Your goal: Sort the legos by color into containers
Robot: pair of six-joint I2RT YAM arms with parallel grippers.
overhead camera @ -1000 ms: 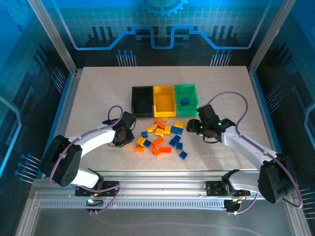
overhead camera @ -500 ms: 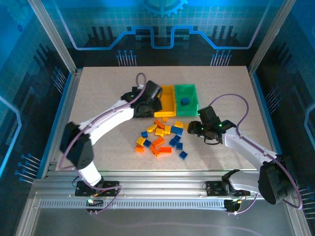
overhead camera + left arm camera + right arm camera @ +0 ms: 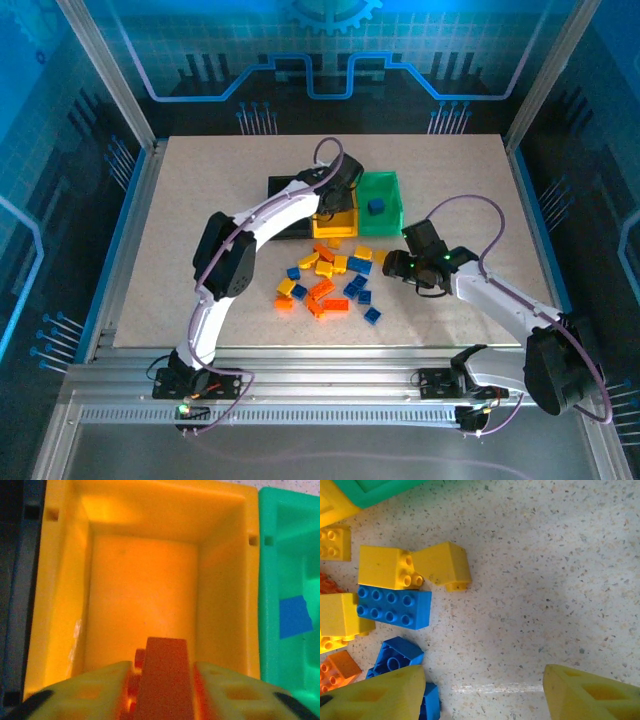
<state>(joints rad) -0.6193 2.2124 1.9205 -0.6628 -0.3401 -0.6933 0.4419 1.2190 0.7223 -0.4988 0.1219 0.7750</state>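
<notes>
The black bin [image 3: 283,186] stands furthest left in the row. Much of it is hidden under the left arm [image 3: 262,215], which reaches across it from the near edge of the surface [image 3: 200,200].

Joined to it on the right is the yellow bin [image 3: 145,510]. The left pincer [image 3: 163,666] hangs over the near end of this bin and points down into it. An orange brick [image 3: 165,690] sits between its fingers, close against both, with its studs turned towards the left one. The fingers stand only a little apart. I cannot tell whether they are squeezing the brick or merely flank it.

Next along is the green bin [image 3: 388,190], with one blue brick [image 3: 376,207] lying on its floor.

In front of the bins, between the two arms, the pile of bricks [image 3: 325,278] lies loose on the surface. Yellow, orange and blue pieces are mixed together, many of them touching.

The right pincer [image 3: 484,672] hangs over the surface just beside the pile's right edge. Its fingers are spread wide and grasp nothing, with bare speckled surface between them. In its wrist view, a long blue brick [image 3: 392,607] lies to the left of the gap and touches the yellow bricks [image 3: 382,567] next to it. A smaller blue piece is partly hidden behind the left finger.
</notes>
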